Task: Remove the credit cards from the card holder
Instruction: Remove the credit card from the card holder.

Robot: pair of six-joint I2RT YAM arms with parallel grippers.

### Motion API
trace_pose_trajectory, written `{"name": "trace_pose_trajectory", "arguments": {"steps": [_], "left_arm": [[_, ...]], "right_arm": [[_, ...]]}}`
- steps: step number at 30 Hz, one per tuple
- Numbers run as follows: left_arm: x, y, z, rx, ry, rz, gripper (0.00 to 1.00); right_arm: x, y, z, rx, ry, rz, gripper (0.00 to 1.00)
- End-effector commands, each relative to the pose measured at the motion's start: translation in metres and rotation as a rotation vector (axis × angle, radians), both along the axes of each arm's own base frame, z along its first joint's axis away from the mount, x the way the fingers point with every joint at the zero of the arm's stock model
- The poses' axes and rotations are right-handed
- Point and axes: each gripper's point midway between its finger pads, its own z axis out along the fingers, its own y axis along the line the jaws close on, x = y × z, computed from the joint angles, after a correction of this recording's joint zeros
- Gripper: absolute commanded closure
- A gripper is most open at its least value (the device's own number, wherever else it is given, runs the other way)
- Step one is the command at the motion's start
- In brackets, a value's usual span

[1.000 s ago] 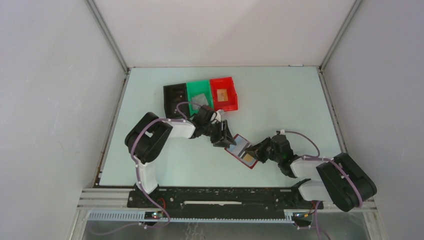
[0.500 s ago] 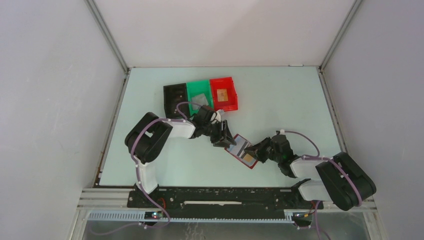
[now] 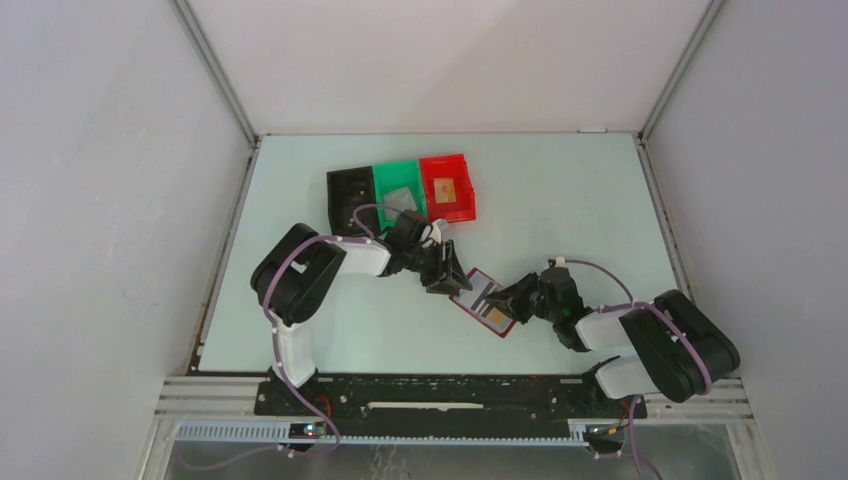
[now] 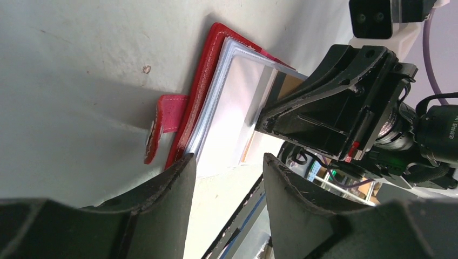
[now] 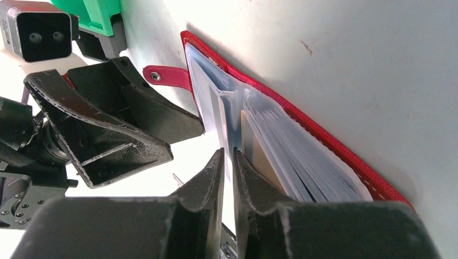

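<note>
While the left gripper [image 4: 228, 162] gapes, the nearly closed right gripper [image 5: 228, 154], grip unclear, should pinch the stiff tan card [image 5: 258, 154] by its edge, not the limp sleeves [image 5: 302, 159].

Only small white print on the right arm's camera lens [image 4: 432, 135] — too blurred to read.

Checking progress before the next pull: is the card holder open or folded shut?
Open: the card holder lies spread on the table, its clear sleeves fanned out, strap tab unfastened.
</note>
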Motion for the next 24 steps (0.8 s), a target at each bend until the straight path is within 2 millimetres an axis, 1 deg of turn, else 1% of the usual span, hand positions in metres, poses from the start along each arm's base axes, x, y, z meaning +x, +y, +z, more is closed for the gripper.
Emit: {"name": "trace_pose_trajectory", "arguments": {"steps": [1,5,6,16,24], "left_arm": [[0.003,0.005,-0.015,0.054,0.013,0.014,0.45],[0.005,0.005,-0.016,0.061,0.012,0.024,0.45],[0.006,0.006,-0.016,0.065,0.01,0.028,0.44],[0.01,0.011,-0.02,0.084,0.014,0.058,0.45],[0.011,0.011,-0.019,0.083,0.012,0.058,0.44]], "right_arm": [[-0.008,-0.008,-0.018,-0.056,0.05,-0.001,0.84],[-0.008,-0.01,-0.016,-0.064,0.043,-0.006,0.98],[-0.009,-0.011,-0.015,-0.067,0.041,-0.007,1.0],[-0.017,-0.021,-0.009,-0.087,0.022,-0.031,1.0],[-0.025,-0.026,-0.004,-0.099,0.007,-0.043,1.0]]}}
